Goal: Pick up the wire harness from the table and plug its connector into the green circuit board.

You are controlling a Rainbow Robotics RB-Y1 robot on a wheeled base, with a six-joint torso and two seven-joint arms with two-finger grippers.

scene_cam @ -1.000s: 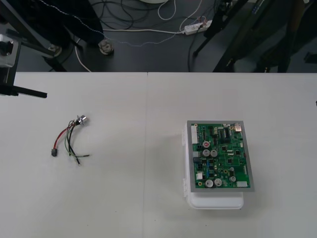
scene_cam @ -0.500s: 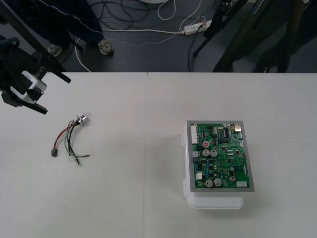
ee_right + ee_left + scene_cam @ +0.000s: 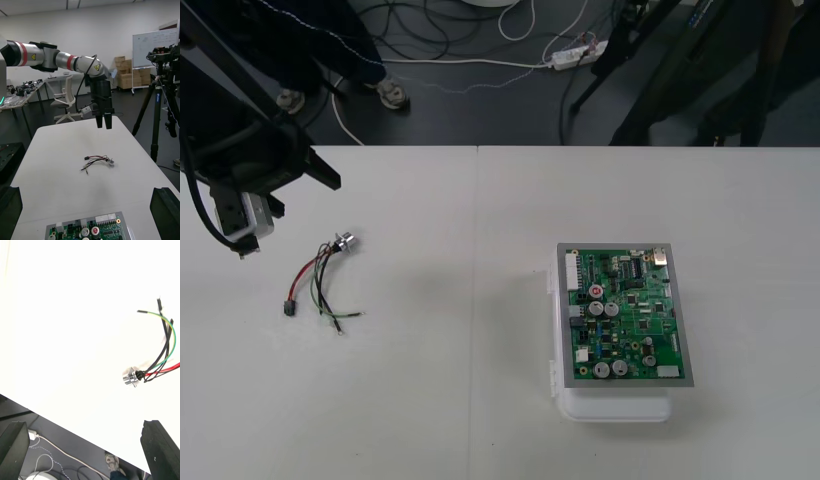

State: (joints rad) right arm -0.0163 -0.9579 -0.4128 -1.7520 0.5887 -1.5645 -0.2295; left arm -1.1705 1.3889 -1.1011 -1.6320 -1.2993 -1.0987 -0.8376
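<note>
Wire harness (image 3: 320,280) of thin red, black and green wires lies flat on the plain light table (image 3: 480,420), toward its left edge and a little nearer the far edge than the near one; its round metal socket (image 3: 343,241) with a flange points toward the far edge, its small black plug (image 3: 288,308) toward the near-left corner (nothing touches either end); the loose wire tips splay toward the near edge. Left gripper (image 3: 104,126) hangs above the table by the far-left corner, near the socket end and clear of the wires; its black fingers (image 3: 159,450) stand wide apart, holding nothing. Green circuit board (image 3: 625,315) on its white base (image 3: 615,408) sits well apart from the harness, toward the right edge; right gripper (image 3: 86,189), on the board's side of the table and facing the harness, is spread wide too, and empty.
</note>
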